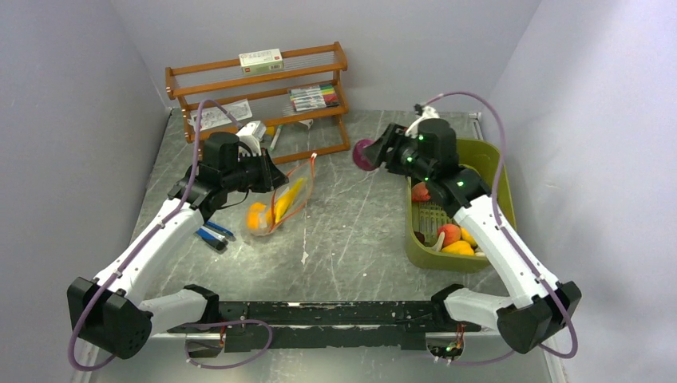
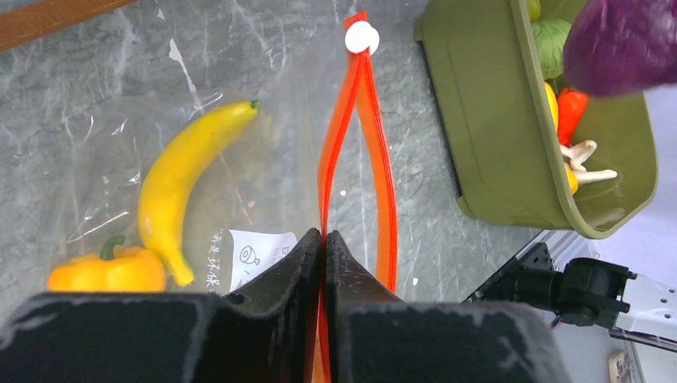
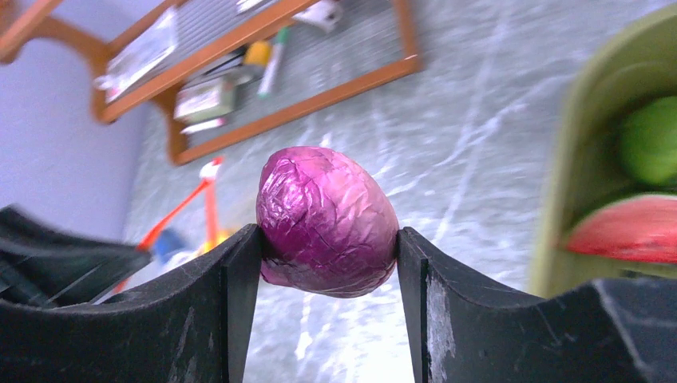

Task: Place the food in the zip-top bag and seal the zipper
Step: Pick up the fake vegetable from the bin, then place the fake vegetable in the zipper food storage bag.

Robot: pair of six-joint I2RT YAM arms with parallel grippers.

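The clear zip-top bag (image 2: 96, 120) lies on the table holding a yellow banana (image 2: 180, 179) and a yellow-orange pepper (image 2: 108, 271). Its red-orange zipper (image 2: 375, 152) stands parted, with a white slider (image 2: 361, 37) at the far end. My left gripper (image 2: 325, 234) is shut on one strip of the zipper, lifting the bag's mouth (image 1: 307, 171). My right gripper (image 3: 329, 233) is shut on a purple crinkled cabbage (image 3: 327, 215), held in the air between the bag and the bin (image 1: 366, 154).
An olive-green bin (image 1: 423, 257) at the right holds more food, red, yellow and green pieces. A wooden rack (image 1: 263, 84) with markers and a box stands at the back. Blue pens (image 1: 214, 235) lie beside the left arm.
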